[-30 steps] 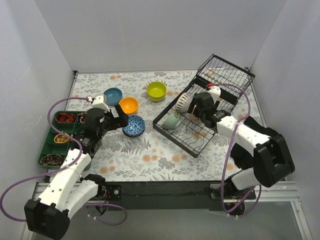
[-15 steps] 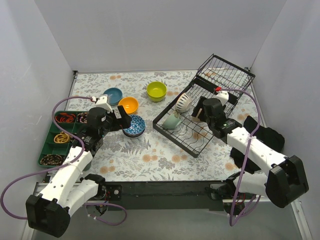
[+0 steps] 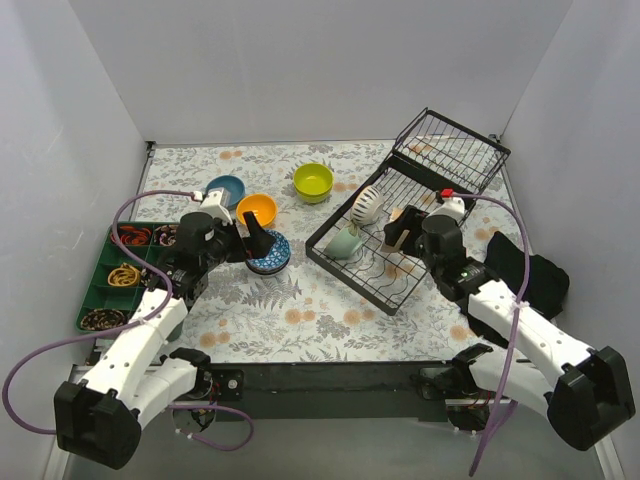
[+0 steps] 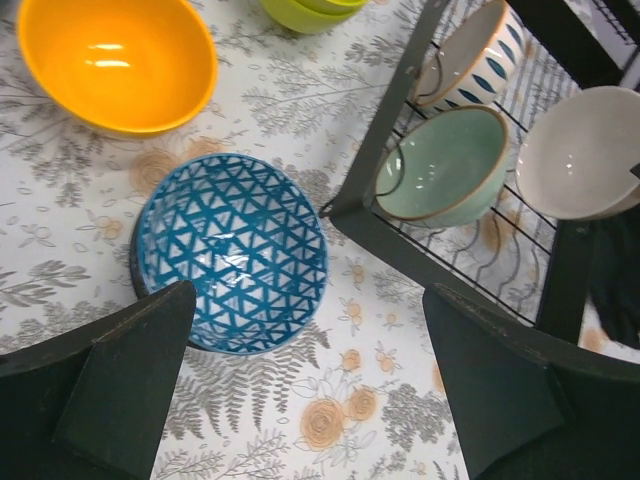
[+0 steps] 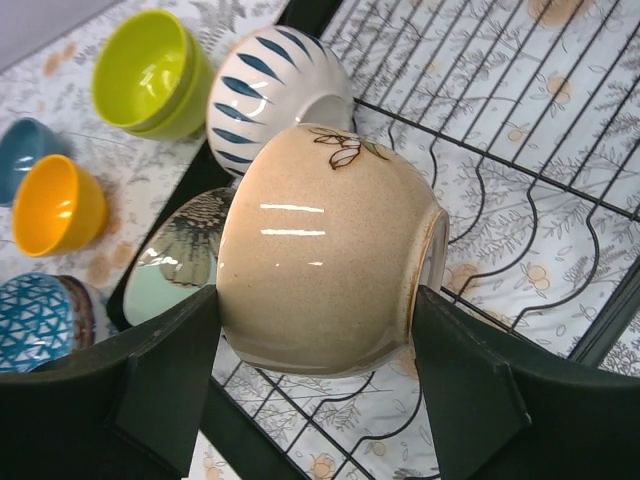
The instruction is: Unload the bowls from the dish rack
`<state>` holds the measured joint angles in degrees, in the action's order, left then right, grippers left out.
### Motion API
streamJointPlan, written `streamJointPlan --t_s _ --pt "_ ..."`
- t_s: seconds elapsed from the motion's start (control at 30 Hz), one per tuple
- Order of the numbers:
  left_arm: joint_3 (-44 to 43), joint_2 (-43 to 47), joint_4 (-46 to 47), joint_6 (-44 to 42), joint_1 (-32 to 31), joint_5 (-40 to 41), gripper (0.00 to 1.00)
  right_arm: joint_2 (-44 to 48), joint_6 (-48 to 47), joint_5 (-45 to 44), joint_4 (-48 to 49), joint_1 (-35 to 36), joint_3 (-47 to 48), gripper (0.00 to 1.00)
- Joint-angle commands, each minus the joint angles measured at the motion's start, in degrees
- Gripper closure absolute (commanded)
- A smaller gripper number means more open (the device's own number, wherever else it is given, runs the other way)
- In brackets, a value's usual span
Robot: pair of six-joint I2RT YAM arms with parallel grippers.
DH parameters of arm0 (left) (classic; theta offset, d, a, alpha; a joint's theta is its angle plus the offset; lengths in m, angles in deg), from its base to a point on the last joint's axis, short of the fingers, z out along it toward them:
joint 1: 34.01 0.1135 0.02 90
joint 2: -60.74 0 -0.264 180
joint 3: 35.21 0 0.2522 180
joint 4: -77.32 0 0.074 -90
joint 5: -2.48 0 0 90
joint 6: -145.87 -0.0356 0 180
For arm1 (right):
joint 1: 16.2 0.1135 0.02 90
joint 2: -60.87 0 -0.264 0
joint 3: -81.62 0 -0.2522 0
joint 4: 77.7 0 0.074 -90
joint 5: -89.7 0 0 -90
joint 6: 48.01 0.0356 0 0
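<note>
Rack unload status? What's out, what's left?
Done: blue bowl, orange bowl, lime bowl and patterned blue bowl sit on the table; left gripper is open over the last. In hand: right gripper looks clamped on the beige bowl. Remaining: striped bowl and pale-green bowl in the dish rack.

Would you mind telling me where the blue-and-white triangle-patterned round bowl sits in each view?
Top external: the blue-and-white triangle-patterned bowl is left of centre.
Left wrist: centre-left.
Right wrist: bottom-left corner, partly cut off.
Shared landmark: the plain orange bowl beside it.
</note>
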<state>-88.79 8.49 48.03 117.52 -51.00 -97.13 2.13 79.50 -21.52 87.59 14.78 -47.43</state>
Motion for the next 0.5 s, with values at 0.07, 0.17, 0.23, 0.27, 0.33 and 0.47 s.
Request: streamJointPlan --t_s 0.07,0.17,0.23,0.27,0.33,0.47 --pt "0.26 -1.8 4.8 7.86 0.03 -11.03 0.02 8.2 0.36 2.48 10.09 0.13 -0.71 0.99" --pt "0.44 -2.86 8.83 11.73 -0.76 -12.54 0.02 11.53 0.54 4.85 10.88 0.13 -1.85 0.99" --pt "0.17 -4.08 10.25 14.01 -2.16 -12.54 0.02 12.59 1.06 6.44 11.41 0.13 -2.3 0.99" --pt "-0.09 -4.61 11.74 14.72 -2.78 -12.46 0.02 13.47 1.33 8.45 12.28 0.13 -2.82 0.99" --pt "-0.88 -6.36 13.06 16.65 -5.14 -11.84 0.02 14.26 2.21 10.22 13.16 0.13 -3.35 0.99" --pt "-2.9 -9.71 17.18 18.86 -10.07 -9.12 0.02 16.02 3.96 15.13 15.45 0.13 -4.14 0.99"
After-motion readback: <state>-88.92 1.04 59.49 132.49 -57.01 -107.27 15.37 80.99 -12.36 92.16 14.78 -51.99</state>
